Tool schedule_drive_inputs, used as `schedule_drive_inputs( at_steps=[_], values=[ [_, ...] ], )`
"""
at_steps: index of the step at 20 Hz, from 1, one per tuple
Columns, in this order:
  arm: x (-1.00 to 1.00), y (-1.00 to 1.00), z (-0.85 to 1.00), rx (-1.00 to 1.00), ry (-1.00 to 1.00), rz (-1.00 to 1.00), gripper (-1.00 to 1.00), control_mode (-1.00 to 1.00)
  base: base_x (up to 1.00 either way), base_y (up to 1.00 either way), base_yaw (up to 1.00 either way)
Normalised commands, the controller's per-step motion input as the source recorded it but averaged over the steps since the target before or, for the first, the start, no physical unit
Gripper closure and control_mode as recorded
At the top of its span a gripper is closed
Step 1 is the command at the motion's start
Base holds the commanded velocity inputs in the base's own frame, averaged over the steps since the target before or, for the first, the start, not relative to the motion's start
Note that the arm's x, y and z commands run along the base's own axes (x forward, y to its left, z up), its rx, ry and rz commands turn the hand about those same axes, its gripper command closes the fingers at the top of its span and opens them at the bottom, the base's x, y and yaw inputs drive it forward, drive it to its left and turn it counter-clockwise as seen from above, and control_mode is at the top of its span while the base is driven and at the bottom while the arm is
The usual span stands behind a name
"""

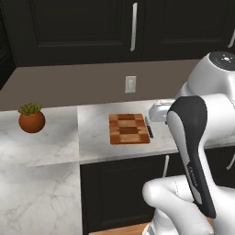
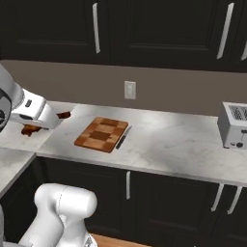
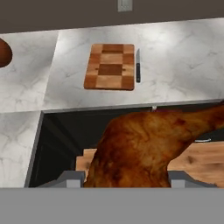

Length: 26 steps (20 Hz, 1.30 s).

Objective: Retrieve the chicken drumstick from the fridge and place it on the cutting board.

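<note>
The chicken drumstick (image 3: 144,148), a large reddish-brown piece of meat, sits between my fingertips in the hand view, and my gripper (image 3: 127,178) is shut on it. Its thin end (image 2: 64,115) pokes out past my hand in the right base view, above the counter's left part. The chequered wooden cutting board (image 3: 110,66) lies flat on the marble counter ahead, some way from the gripper. It also appears as the board (image 1: 129,129) and the board (image 2: 101,133) in the base views. The fridge is out of view.
A black knife (image 3: 138,65) lies along the board's right edge. A potted plant (image 1: 31,118) stands on the counter's left part and a toaster (image 2: 235,124) at the far right. Dark cabinets (image 1: 133,27) hang above, with a wall outlet (image 1: 130,84) behind the board.
</note>
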Motion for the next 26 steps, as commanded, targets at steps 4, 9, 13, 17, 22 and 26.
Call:
schedule_drive_inputs(
  at_steps=[4,9,13,17,22,26],
  values=[
    [0.0,0.0,0.0,0.0,0.0,0.0,1.0,1.0,0.44,0.0,0.07],
    [0.0,0.0,0.0,0.0,0.0,0.0,1.0,1.0,0.37,0.02,0.03],
    [0.0,0.0,0.0,0.0,0.0,0.0,1.0,1.0,0.3,0.01,0.0],
    [0.0,0.0,0.0,0.0,0.0,0.0,1.0,1.0,0.02,0.0,0.0],
    [0.06,0.01,-0.21,0.01,0.0,0.0,1.0,-1.0,0.0,0.0,0.0],
    [0.1,0.0,-0.54,0.02,-0.01,-0.06,1.0,-1.0,0.0,0.0,0.0]
  ],
)
